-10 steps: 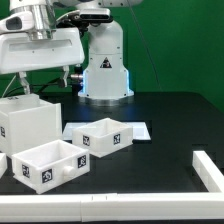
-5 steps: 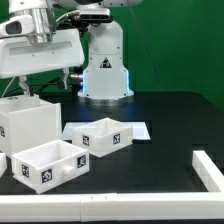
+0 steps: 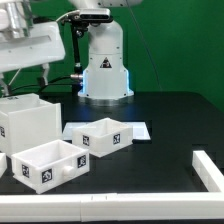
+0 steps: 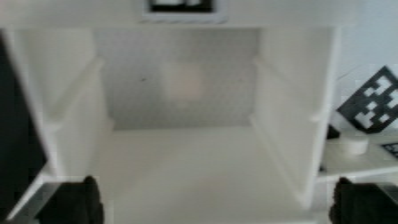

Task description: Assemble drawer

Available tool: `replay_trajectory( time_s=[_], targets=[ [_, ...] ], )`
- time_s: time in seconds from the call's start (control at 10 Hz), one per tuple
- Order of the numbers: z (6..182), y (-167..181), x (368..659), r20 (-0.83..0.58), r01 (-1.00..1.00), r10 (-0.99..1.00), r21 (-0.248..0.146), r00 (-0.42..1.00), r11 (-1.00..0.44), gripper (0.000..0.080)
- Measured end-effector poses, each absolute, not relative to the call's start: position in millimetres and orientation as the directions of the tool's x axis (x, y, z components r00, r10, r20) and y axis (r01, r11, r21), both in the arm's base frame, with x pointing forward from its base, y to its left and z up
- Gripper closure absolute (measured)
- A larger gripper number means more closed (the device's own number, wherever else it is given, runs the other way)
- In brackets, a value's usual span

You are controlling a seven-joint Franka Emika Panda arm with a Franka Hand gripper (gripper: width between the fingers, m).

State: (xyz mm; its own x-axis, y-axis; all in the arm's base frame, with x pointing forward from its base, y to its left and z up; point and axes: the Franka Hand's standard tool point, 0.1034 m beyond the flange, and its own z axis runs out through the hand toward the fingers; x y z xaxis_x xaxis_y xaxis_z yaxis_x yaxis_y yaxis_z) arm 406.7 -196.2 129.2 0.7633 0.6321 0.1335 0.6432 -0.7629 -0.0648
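Three white parts of the drawer [image 3: 30, 130] lie apart on the black tabletop [image 3: 160, 105]. The cube-shaped casing [image 3: 22, 118] stands at the exterior view's left with its open side up. The front tray [image 3: 47, 163] sits just before it, near the tabletop's front edge, and whether the two touch cannot be told. The second tray [image 3: 104, 134] rests just before the marker board [image 3: 140, 130], to the exterior view's right of the casing and clear of it. Both trays show black-and-white tags on their outer walls. The hand [image 4: 210, 205] hangs above the casing, apart from it. In the wrist view the casing's plain inner walls and floor fill the picture between the two dark fingers [image 4: 71, 203], which stand wide apart and grip nothing. A white rail [image 3: 212, 168] borders the tabletop at the front and the exterior view's right. The arm's white base [image 3: 104, 62] stands behind the parts.
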Motion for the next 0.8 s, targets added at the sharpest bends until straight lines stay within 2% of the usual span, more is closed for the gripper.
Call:
replay_trajectory(
  time_s=[0.2, 0.3, 0.8],
  targets=[
    [153.3, -225.9, 439.9, 0.174, 0.692, 0.682, -0.003, 0.711, -0.721, 0.0151],
    [149.7, -236.0, 447.4, 0.207, 0.713, 0.699, 0.012, 0.684, -0.701, 0.0151],
    [142.7, -237.5, 447.9, 0.209, 0.708, 0.693, 0.003, 0.690, -0.707, 0.0151]
  ],
)
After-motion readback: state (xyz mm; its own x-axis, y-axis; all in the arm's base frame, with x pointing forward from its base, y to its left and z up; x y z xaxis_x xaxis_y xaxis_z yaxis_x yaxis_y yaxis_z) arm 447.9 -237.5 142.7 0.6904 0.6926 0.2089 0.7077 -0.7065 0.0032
